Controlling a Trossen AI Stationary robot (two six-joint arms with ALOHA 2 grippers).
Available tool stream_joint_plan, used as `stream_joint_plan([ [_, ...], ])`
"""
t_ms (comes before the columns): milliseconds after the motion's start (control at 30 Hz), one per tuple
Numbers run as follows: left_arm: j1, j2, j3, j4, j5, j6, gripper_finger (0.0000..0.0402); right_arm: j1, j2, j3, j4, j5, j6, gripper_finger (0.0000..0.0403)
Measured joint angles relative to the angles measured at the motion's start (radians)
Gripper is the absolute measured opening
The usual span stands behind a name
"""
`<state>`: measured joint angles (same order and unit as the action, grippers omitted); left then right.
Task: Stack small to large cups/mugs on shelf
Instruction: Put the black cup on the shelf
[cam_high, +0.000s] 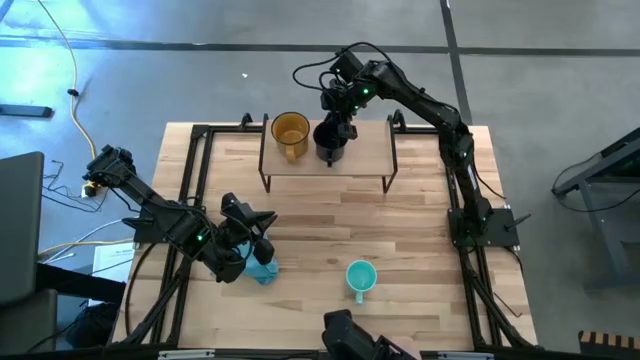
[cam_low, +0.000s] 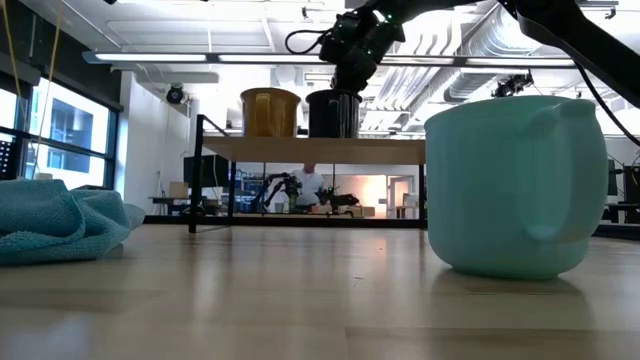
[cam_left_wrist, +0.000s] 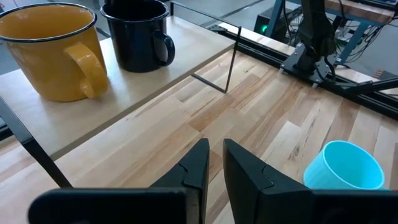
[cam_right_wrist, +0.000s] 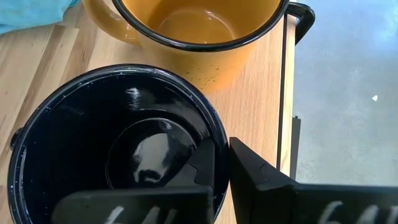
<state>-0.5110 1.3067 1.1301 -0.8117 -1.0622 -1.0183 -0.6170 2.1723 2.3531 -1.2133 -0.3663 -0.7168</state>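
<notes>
Where the overhead camera looks straight down, a butcher-block table (cam_high: 330, 240) framed by black rails stands on a grey floor crossed by dark seams. Near its far edge sits the shelf (cam_high: 370, 155), carrying the amber mug (cam_high: 290, 131) and, just beside it, the black mug (cam_high: 331, 140). The right gripper (cam_high: 338, 128) reaches down to the black mug's rim. The left gripper (cam_high: 262, 232) hovers over the near left part of the table, above a blue cloth (cam_high: 264, 270). The teal mug (cam_high: 360, 277) stands on the table toward the near edge, well apart from the shelf.

At table height, the teal mug (cam_low: 516, 186) looms close on the right and the cloth (cam_low: 62, 225) lies at left; behind, the shelf (cam_low: 320, 150) holds both mugs against a room of windows, ceiling ducts and strip lights.

Seen from the left wrist, its gripper (cam_left_wrist: 215, 169) stands slightly parted and holds nothing, with bare table planks beyond.

Seen from the right wrist, its gripper (cam_right_wrist: 221, 163) pinches the black mug's (cam_right_wrist: 93, 124) wall, one finger inside and one outside, the amber mug (cam_right_wrist: 193, 31) touching or nearly so.
</notes>
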Motion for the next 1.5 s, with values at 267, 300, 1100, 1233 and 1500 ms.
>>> stream_joint_plan([
  [267, 0.0, 0.0, 0.0, 0.001, 0.0, -0.007, 0.0037, 0.0, 0.0, 0.0, 0.001, 0.0, 0.001, 0.0002],
  [300, 0.0, 0.0, 0.0, 0.001, 0.0, -0.007, 0.0037, 0.0, 0.0, 0.0, 0.002, 0.001, 0.001, 0.0004],
  [1100, 0.0, 0.0, 0.0, 0.0, 0.0, -0.006, 0.0037, 0.002, 0.003, -0.002, 0.006, 0.022, -0.006, 0.0045],
  [1233, 0.0, 0.0, 0.0, 0.0, 0.0, -0.003, 0.0037, 0.002, 0.003, -0.002, 0.008, 0.014, 0.001, 0.0045],
  [1500, 0.0, 0.0, 0.0, 0.0, 0.0, -0.003, 0.0037, 0.003, 0.003, -0.002, 0.009, 0.001, 0.001, 0.0046],
])
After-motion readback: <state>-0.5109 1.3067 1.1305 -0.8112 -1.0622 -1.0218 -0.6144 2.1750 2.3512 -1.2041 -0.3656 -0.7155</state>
